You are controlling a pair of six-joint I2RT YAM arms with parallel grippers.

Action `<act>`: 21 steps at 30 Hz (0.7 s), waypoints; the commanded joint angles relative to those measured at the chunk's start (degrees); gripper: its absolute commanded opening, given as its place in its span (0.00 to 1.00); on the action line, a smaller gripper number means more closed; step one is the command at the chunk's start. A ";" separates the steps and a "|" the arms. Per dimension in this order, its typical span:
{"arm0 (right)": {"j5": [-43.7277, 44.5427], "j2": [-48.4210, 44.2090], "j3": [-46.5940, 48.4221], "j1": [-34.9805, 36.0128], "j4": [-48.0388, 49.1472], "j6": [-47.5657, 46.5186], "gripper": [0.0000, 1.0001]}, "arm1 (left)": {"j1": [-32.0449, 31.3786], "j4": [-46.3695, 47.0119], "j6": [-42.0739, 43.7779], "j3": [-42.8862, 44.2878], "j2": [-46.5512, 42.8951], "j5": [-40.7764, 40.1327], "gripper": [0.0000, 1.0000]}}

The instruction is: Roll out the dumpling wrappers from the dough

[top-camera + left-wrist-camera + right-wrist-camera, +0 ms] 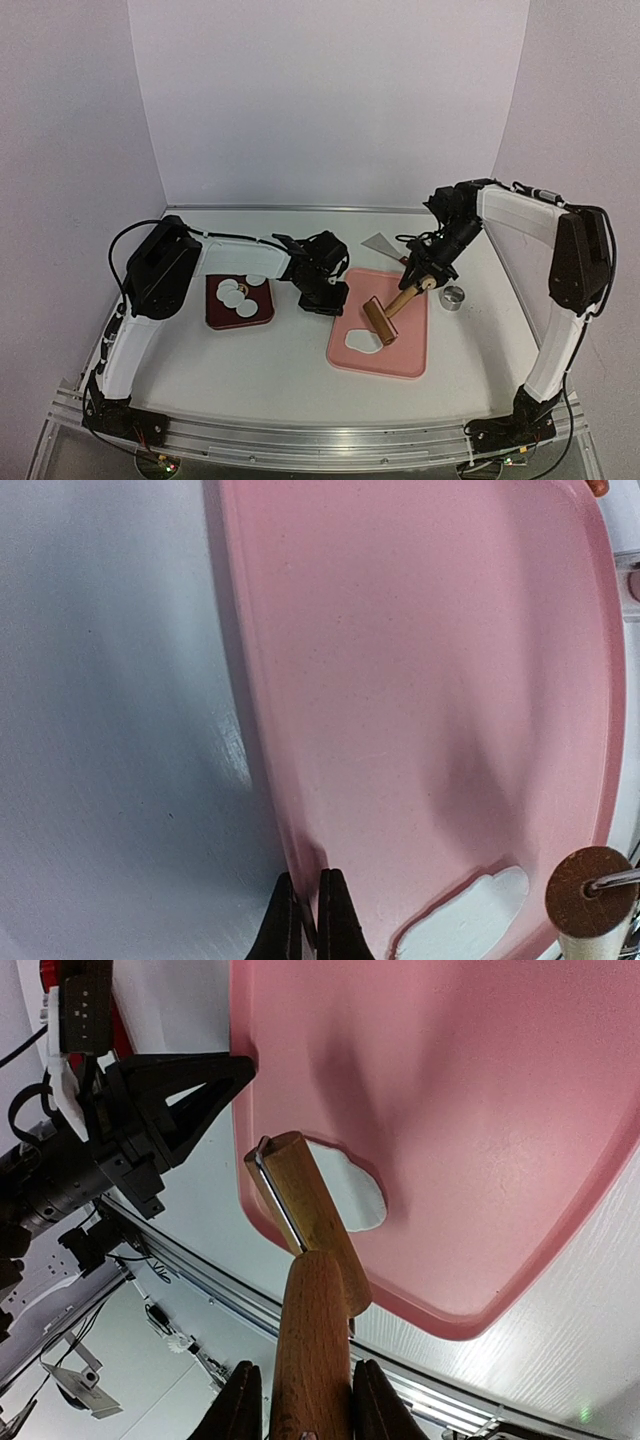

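Observation:
The dough (360, 341) is a flattened white patch at the near left corner of the pink board (400, 350); it also shows as dough (470, 920) and dough (352, 1192). A wooden roller (380, 321) lies across the dough's far edge. My right gripper (424, 283) is shut on the roller's handle (312, 1340), the right gripper (300, 1405) clamping it from both sides. My left gripper (335, 296) is shut on the board's left edge (300, 865), its fingertips (340, 920) pinching the rim. The dumpling wrappers (236, 294) lie as round white discs on a dark red plate (262, 316).
A small metal ring cutter (453, 297) stands right of the board. A flat grey scraper (383, 242) lies behind the board. The roller's round end (585, 892) is in the left wrist view. White walls close the back and sides.

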 commanded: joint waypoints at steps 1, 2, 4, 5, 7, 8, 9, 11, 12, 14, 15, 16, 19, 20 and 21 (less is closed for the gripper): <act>-0.86 1.76 -1.66 0.68 0.79 -1.26 0.00 | 0.60 -0.73 1.73 -1.02 -0.54 -0.74 0.00; -0.12 2.23 -2.10 0.72 0.93 -1.44 0.00 | 0.60 -0.72 1.70 -1.02 -0.53 -0.74 0.00; 1.12 3.20 -2.78 0.77 1.74 -1.87 0.00 | 0.59 -0.70 1.50 -1.07 -0.50 -0.68 0.00; 1.65 3.58 -3.18 0.77 2.34 -2.06 0.00 | 0.56 -0.61 1.43 -1.12 -0.50 -0.65 0.00; 2.99 4.77 -3.51 0.94 2.99 -2.45 0.00 | 0.59 -0.50 1.23 -1.22 -0.50 -0.49 0.00; 4.14 5.34 -3.55 1.05 3.25 -2.67 0.00 | 0.56 -0.45 1.15 -1.25 -0.52 -0.42 0.00; 5.17 5.89 -3.71 1.14 3.49 -2.94 0.00 | 0.52 -0.36 1.06 -1.40 -0.53 -0.36 0.00; 7.85 7.10 -3.99 1.40 3.73 -3.19 0.00 | 0.49 -0.26 0.78 -1.65 -0.59 -0.28 0.00; 8.97 7.73 -4.09 1.63 3.69 -3.35 0.00 | 0.43 -0.29 0.71 -1.75 -0.59 -0.24 0.00; 12.78 8.45 -4.67 2.75 3.56 -3.00 0.00 | 0.28 -0.36 0.58 -1.87 -0.59 -0.15 0.00; 14.67 8.69 -5.07 3.21 3.56 -2.54 0.00 | 0.20 -0.38 0.46 -1.93 -0.60 -0.20 0.00; 15.39 8.87 -5.67 3.47 3.58 -2.02 0.00 | 0.10 -0.38 0.35 -2.03 -0.59 -0.21 0.00; 16.63 9.63 -7.26 5.00 4.45 0.02 0.00 | -0.01 -0.37 -0.26 -2.52 -0.68 -0.03 0.00; 17.01 9.87 -7.42 5.52 4.74 0.64 0.00 | -0.01 -0.35 -0.43 -2.71 -0.71 0.02 0.00; 17.22 10.12 -7.49 5.94 4.91 1.09 0.00 | -0.01 -0.27 -0.58 -2.84 -0.75 0.05 0.00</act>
